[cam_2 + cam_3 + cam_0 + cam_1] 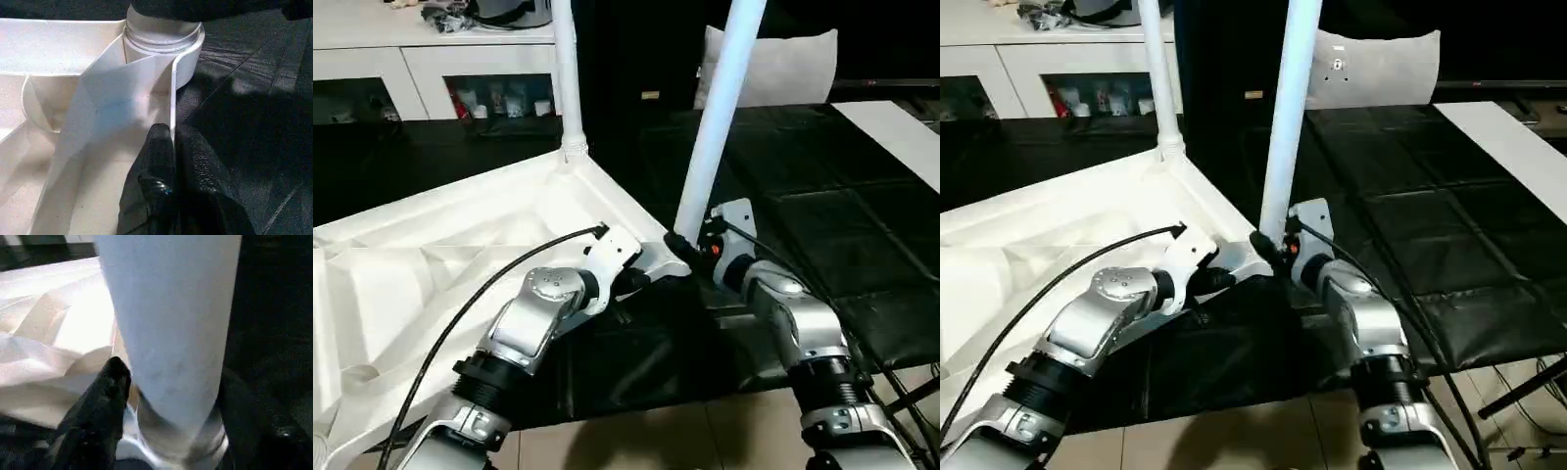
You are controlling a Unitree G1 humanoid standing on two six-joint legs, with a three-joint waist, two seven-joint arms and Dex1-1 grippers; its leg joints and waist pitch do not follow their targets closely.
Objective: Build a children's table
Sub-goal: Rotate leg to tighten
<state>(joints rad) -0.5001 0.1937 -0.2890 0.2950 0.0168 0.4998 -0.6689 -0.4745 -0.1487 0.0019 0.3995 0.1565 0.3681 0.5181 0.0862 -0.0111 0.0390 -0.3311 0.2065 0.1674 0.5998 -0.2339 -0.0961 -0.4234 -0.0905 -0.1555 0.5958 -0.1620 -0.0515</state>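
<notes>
Pinching the tabletop's rim (pixel 172 105), left gripper (pixel 175 147); right gripper (pixel 166 396) astride the leg (pixel 715 127), grip uncertain.

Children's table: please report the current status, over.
Left gripper pinches tabletop rim. Right gripper straddles near leg at its corner socket. Far leg seated upright. Nothing in the way.

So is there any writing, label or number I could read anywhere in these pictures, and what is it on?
None can be read.
The small tag on the white cushion: too small to read.
The yellowish label on the dark panel behind the table legs: blurred.
The packages in the white cabinet: too small to read.
The white children's table and its legs: no print visible.
</notes>
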